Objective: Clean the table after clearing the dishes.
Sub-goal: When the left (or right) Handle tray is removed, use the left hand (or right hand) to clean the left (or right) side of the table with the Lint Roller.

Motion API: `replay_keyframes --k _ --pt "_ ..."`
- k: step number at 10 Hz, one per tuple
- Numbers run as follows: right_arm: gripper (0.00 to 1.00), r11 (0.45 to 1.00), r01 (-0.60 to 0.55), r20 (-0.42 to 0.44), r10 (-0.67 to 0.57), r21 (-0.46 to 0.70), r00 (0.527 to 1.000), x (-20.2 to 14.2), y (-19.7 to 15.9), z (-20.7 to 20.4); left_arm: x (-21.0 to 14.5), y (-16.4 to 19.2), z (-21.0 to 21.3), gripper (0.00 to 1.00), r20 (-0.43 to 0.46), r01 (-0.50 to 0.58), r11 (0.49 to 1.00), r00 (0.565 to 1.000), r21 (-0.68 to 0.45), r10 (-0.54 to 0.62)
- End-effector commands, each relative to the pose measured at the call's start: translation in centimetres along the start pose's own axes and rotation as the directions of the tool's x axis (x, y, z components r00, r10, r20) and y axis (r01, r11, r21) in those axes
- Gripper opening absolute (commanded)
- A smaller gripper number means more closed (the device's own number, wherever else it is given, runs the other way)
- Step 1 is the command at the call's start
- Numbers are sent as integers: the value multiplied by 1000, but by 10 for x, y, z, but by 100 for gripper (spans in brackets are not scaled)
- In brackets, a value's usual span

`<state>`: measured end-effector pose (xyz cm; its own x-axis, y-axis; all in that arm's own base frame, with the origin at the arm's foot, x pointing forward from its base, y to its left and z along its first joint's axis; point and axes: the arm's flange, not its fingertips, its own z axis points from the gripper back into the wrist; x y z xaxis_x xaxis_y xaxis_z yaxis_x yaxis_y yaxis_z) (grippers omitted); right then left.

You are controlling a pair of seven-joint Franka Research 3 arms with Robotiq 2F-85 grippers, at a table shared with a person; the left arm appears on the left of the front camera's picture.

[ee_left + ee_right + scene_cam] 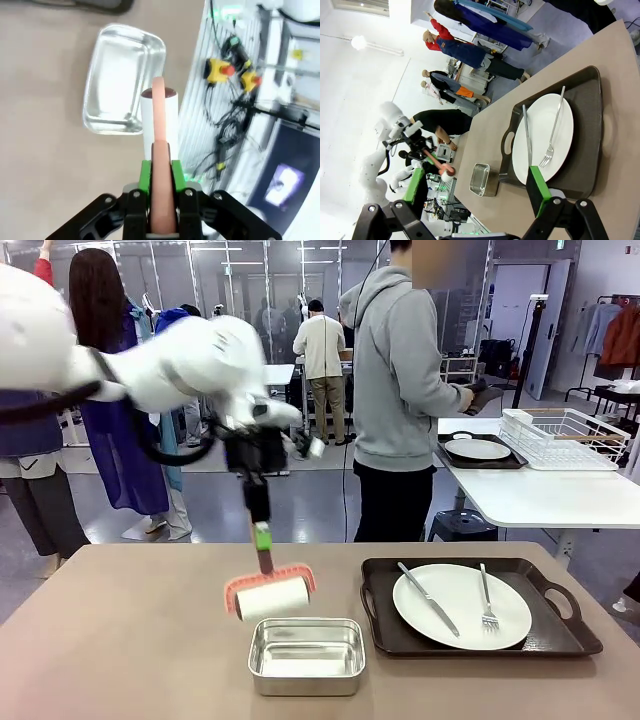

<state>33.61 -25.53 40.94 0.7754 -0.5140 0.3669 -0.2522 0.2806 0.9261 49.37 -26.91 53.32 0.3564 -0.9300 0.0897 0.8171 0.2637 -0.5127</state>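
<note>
We see the left arm holding a lint roller above the table, with one tray of dishes at the right edge.

The wide taupe-brown tabletop (120, 640) carries a dark rectangular tray (560, 635) with handles by its right edge. On the tray lies a round white plate (455, 615). A square steel pan (306, 687) stands at the middle of the near edge. The left gripper (262, 538) has its green pads (145, 175) clamped tight on the pink handle of a white lint roller (272, 597), which hangs above the pan's near rim. The roll does not touch the tabletop. The right gripper (476, 174) has its fingers spread wide and grips nothing. A metal knife (428, 598) and a fork (486, 602) lie on the plate. A second tray (455, 462) sits on the white-topped table (540, 495) beyond the far right corner.
</note>
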Motion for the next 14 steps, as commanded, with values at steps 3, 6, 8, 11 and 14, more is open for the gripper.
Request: replay_keyframes --k 3,6,8,11,14 --pt "100 1000 2 3 -2 2 1000 1 4 -1 -166 45 -24 13 464 -388 899 770 -204 438" --pt "100 1000 2 3 -2 2 1000 1 4 -1 -219 84 -77 13 617 -432 829 559 -354 555" --pt "100 1000 2 3 -2 2 1000 1 4 -1 -236 108 -101 13 659 -515 763 424 -390 622" --pt "100 1000 2 3 -2 2 1000 1 4 -1 -246 114 -105 13 622 -533 748 443 -396 645" --pt "100 1000 2 3 -2 2 1000 1 4 -1 -246 114 -105 13 622 -533 748 443 -396 645"
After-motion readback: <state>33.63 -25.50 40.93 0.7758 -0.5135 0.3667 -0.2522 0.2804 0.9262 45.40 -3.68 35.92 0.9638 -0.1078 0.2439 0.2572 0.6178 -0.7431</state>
